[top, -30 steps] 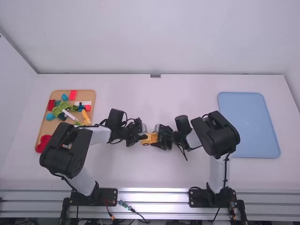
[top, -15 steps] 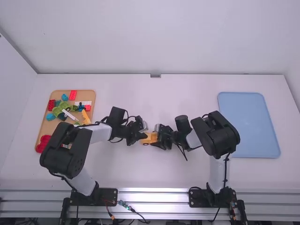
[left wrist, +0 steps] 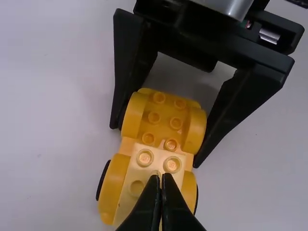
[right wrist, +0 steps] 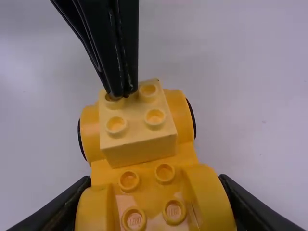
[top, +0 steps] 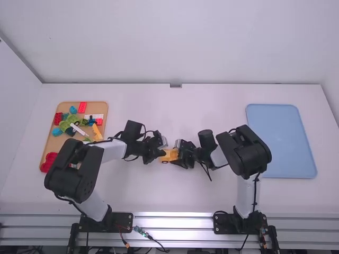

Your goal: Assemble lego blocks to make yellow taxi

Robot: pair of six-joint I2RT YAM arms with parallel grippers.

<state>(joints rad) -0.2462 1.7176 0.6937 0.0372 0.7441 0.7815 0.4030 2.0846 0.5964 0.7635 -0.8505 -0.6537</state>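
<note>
Yellow plastic toy taxi [top: 169, 155], still partly built, around the middle of the white table [top: 159, 196], right between the two arms; hard to tell whether resting on the tabletop or slightly raised. Built with rounded yellow sides and black wheels [right wrist: 191, 115] at one end, plus rows of round studs along the top. Topped at that wheeled end by a pale yellow four-stud block [right wrist: 139, 151], seated across the body between the rounded sides.

At the opposite end, right gripper [top: 178, 153] pinching the taxi, one finger against each side. Facing it, left gripper [top: 162, 154] with fingers pressed together and nothing between them, tips down at a corner stud of the pale block.

To the left on the table, a tan tray [top: 51, 145] holding a jumble of plastic pieces: a bright red brick [top: 82, 107], light blue pieces [top: 57, 131], green pieces [top: 64, 126], a white stick-shaped piece [top: 78, 129] and an orange-yellow piece [top: 97, 132]. At its near left corner, a rounded red piece [top: 49, 160]. Well apart, beyond the right arm, a flat blue tray [top: 280, 137].
</note>
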